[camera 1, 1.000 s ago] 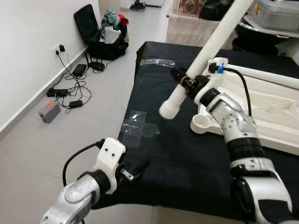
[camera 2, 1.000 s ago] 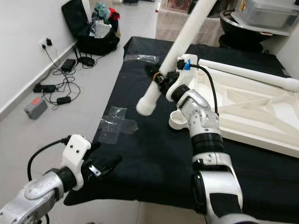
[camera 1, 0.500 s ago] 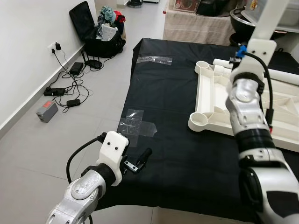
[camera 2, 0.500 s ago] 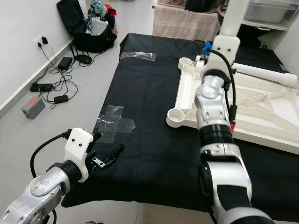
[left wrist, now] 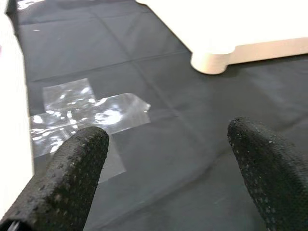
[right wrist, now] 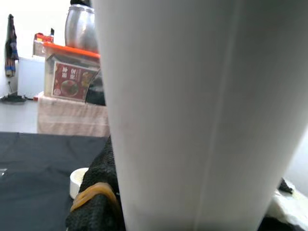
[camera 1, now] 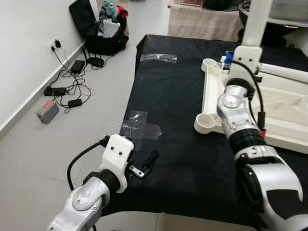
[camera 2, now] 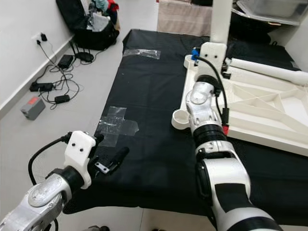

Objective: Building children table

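The right gripper (right wrist: 103, 202) clamps a white table leg (camera 1: 255, 21) upright above the upturned tabletop (camera 2: 250, 103) (on black cloth (camera 1: 173, 110)); the left gripper (left wrist: 163, 168) hovers, fingers spread.

Left arm low at near left, forearm reaching forward, white wrist housing up. Left gripper (camera 1: 146, 165) just above black surface at its near edge, two black fingers (left wrist: 72, 178) spread apart, nothing between them. Right arm raised from lower right, silver forearm near vertical, wrist topped by white housing with blue connector and black cable looping down. Right gripper (right wrist: 103, 202) closed around white table leg (camera 1: 256, 21), leg held upright.
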`<state>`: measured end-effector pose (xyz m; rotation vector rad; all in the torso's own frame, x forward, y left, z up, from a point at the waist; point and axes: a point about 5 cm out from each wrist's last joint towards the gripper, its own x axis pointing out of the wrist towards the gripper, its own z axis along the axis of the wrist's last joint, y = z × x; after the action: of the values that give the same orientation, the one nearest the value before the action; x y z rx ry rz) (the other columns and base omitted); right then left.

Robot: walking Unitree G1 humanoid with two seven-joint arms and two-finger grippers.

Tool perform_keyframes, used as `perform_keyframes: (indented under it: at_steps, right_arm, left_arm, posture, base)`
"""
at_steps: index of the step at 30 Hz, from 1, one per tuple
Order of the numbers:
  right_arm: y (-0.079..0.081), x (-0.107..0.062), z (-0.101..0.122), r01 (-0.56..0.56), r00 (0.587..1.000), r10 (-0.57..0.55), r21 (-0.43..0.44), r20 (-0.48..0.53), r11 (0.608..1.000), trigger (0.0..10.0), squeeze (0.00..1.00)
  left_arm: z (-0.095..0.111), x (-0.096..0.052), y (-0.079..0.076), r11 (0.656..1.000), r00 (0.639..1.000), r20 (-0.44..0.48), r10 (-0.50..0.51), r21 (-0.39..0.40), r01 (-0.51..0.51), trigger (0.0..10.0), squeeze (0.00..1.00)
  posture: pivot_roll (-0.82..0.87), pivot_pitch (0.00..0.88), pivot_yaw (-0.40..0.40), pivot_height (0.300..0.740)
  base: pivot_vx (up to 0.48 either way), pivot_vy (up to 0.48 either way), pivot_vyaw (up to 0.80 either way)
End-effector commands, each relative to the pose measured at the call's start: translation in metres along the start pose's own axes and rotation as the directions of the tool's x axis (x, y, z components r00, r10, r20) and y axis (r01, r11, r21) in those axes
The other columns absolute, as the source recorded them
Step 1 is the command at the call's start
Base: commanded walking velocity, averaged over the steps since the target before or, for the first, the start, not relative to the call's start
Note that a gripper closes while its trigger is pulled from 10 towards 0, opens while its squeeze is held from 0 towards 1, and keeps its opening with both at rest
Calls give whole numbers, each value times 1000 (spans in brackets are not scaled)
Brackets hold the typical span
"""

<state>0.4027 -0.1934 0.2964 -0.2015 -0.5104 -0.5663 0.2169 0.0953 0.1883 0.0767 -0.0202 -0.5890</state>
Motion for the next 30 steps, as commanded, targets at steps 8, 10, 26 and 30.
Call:
perform_keyframes:
  at_steps: [8, 10, 26, 30]
  right_arm:
    - [16, 16, 42, -1, 996, -7, 89, 90, 996, 0, 0]
    - [17, 18, 47, -2, 995, -7, 86, 100, 996, 0, 0]
    - [-6, 34, 58, 96, 974, -82, -59, 213, 994, 0, 0]
    - [-9, 32, 46, 85, 980, -65, -100, 190, 991, 0, 0]
  left_arm:
    - [13, -2, -2, 1000, 999, 22, 27, -4, -27, 10000, 0]
    - [15, -3, -2, 1000, 999, 27, 31, 2, -32, 10000, 0]
    - [19, -22, -8, 999, 999, -14, 44, -17, -44, 10000, 0]
    - [19, -26, -8, 999, 999, -30, 40, -23, -41, 10000, 0]
  posture:
    - [144, 312, -66, 740]
    - [143, 325, -67, 740]
    - [163, 373, -47, 740]
    - [167, 406, -36, 740]
  base:
    - [0, 0, 0]
    - [0, 0, 0]
    - [0, 0, 0]
    - [0, 0, 0]
